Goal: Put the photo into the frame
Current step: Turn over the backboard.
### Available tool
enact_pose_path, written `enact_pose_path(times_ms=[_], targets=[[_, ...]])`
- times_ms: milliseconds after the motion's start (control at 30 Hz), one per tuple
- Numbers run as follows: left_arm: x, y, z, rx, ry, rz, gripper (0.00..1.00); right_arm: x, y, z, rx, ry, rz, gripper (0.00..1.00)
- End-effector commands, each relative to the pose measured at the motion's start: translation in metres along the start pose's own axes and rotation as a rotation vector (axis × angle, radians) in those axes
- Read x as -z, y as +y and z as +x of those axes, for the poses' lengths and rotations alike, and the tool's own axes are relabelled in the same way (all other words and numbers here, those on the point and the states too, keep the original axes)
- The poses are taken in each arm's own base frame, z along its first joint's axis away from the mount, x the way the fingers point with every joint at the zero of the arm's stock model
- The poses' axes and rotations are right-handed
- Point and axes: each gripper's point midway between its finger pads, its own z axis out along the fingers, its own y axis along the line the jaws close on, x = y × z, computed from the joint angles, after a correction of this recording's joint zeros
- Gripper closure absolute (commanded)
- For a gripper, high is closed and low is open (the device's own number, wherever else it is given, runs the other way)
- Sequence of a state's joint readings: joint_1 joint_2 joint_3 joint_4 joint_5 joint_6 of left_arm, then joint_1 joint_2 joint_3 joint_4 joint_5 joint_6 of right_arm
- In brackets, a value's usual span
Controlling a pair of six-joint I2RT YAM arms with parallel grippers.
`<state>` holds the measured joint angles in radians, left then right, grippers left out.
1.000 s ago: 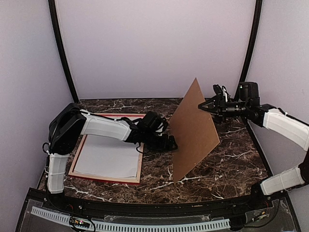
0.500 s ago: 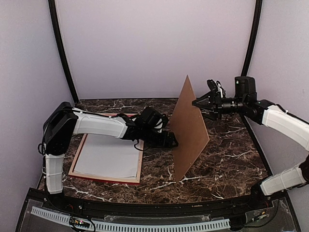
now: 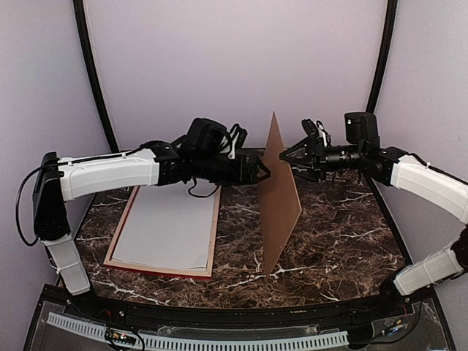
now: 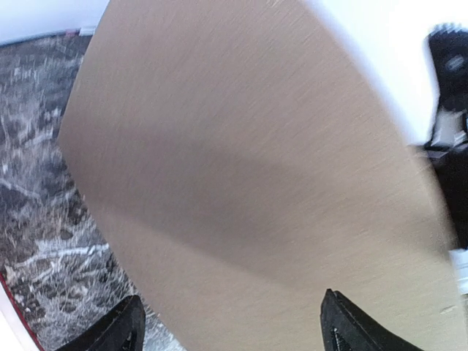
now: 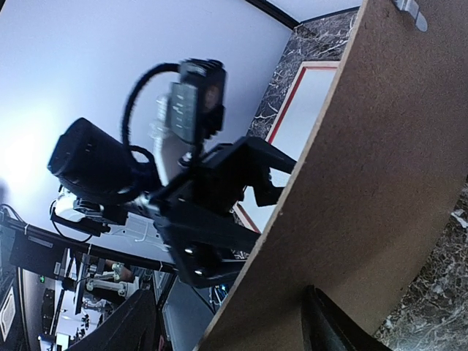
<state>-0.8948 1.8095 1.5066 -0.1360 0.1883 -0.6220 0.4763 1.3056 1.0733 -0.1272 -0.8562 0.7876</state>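
Observation:
The frame [image 3: 159,271] lies flat at the table's left, pale wood side up with a red edge showing, and holds a white sheet [image 3: 162,230]. The photo's printed face is out of view. A plain brown backing board [image 3: 281,191] stands on one corner mid-table, nearly edge-on to the top camera. My left gripper [image 3: 261,170] is open, fingertips close to the board's left face [image 4: 241,146]. My right gripper [image 3: 289,155] is open too, its jaws straddling the board's upper edge [image 5: 380,161] without closing on it. The right wrist view also shows the left gripper [image 5: 219,212] beyond that edge.
Dark marble table [image 3: 344,248] extends right of the board. Black curved poles [image 3: 95,80] and pale walls close in the back and sides. A black rail [image 3: 219,318] runs along the near edge.
My left arm has lifted off the table and reached up to the board's upper left side. The board has swung more upright and leftward, and the right gripper has followed it left.

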Motion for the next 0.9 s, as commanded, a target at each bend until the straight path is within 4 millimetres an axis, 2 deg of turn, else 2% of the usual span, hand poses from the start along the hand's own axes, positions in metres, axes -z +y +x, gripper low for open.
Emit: enact_pose_path(times_ms=[0, 167, 367, 533, 700, 867], targets=[[0.046, -0.038, -0.049, -0.035, -0.130, 0.068, 0.14, -0.007, 0.021, -0.009, 0.049, -0.016, -0.039, 0.30], [0.060, -0.051, -0.069, -0.043, -0.197, 0.087, 0.14, -0.015, 0.031, -0.007, 0.058, -0.005, -0.060, 0.30], [0.060, -0.057, -0.080, -0.050, -0.209, 0.089, 0.12, -0.029, 0.039, -0.001, 0.068, 0.023, -0.085, 0.30], [0.052, -0.045, -0.078, -0.040, -0.189, 0.032, 0.11, -0.039, 0.045, 0.006, 0.075, 0.049, -0.107, 0.30], [0.044, -0.025, -0.075, -0.039, -0.165, -0.048, 0.12, -0.043, 0.042, 0.009, 0.072, 0.058, -0.105, 0.30], [0.039, -0.007, -0.070, -0.039, -0.129, -0.118, 0.21, -0.045, 0.030, 0.014, 0.053, 0.066, -0.086, 0.30]])
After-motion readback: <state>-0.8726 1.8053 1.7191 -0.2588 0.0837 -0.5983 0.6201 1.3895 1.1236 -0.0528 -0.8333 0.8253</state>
